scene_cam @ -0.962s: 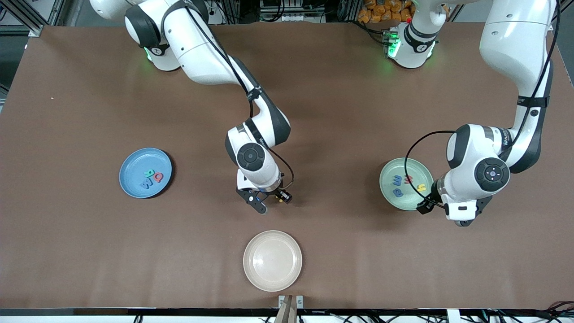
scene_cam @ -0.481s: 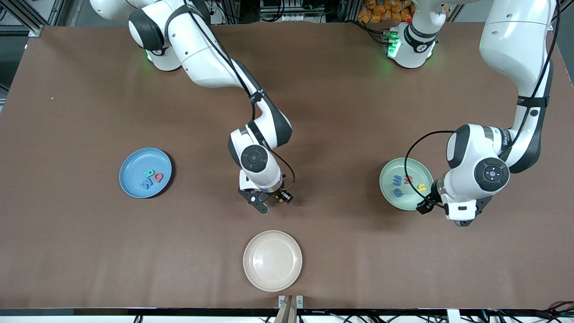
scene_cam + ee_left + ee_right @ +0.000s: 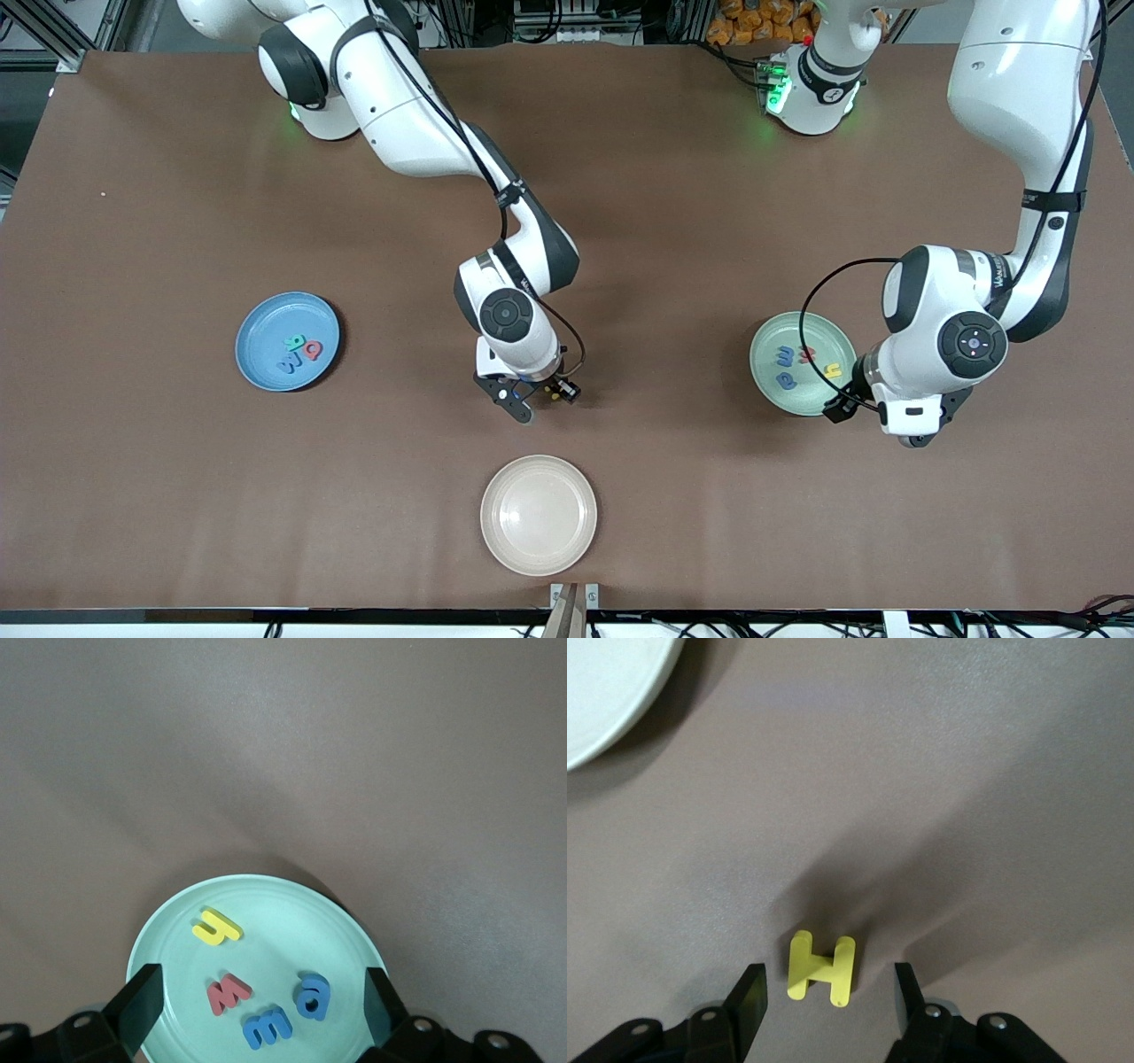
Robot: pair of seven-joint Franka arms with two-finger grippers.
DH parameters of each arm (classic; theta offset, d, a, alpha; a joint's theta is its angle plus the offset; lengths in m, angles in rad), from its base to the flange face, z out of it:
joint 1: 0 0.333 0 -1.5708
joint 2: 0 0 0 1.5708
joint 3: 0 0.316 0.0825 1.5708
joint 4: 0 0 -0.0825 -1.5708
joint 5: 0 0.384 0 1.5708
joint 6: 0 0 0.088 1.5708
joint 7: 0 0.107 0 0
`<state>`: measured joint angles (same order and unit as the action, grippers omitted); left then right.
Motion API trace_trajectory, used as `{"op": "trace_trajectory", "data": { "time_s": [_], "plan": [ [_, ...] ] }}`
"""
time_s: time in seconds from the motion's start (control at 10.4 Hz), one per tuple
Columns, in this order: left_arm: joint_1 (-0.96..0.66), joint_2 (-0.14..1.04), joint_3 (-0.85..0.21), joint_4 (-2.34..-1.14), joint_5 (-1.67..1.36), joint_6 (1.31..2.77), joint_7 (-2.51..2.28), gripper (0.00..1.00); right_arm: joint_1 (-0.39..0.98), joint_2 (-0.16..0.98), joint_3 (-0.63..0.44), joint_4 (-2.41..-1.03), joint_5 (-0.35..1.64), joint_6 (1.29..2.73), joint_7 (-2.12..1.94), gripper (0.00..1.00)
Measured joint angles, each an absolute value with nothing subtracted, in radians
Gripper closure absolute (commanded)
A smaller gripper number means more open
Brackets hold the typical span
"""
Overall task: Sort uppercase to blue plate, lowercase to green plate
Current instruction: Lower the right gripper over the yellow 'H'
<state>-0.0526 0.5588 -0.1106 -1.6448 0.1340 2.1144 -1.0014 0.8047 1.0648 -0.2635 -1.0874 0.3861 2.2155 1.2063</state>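
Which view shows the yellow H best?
The right wrist view: the yellow H lies whole on the bare table between the open jaws. The front view shows only a yellow speck under the right gripper; the left wrist view shows none.

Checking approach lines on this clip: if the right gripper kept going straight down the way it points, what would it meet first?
The yellow H. It lies on the bare table between the open fingers of the right gripper, so the fingers would likely straddle it and reach the table; the remaining height is unclear.
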Motion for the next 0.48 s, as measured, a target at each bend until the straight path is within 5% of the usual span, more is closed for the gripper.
{"op": "trace_trajectory", "data": {
  "time_s": [0.48],
  "plan": [
    [-0.053,0.551,-0.111,-1.645,0.134,2.086,-1.001,0.0,0.805,1.079,-0.268,-1.074,0.382,2.215,1.207,0.47]
  ]
}}
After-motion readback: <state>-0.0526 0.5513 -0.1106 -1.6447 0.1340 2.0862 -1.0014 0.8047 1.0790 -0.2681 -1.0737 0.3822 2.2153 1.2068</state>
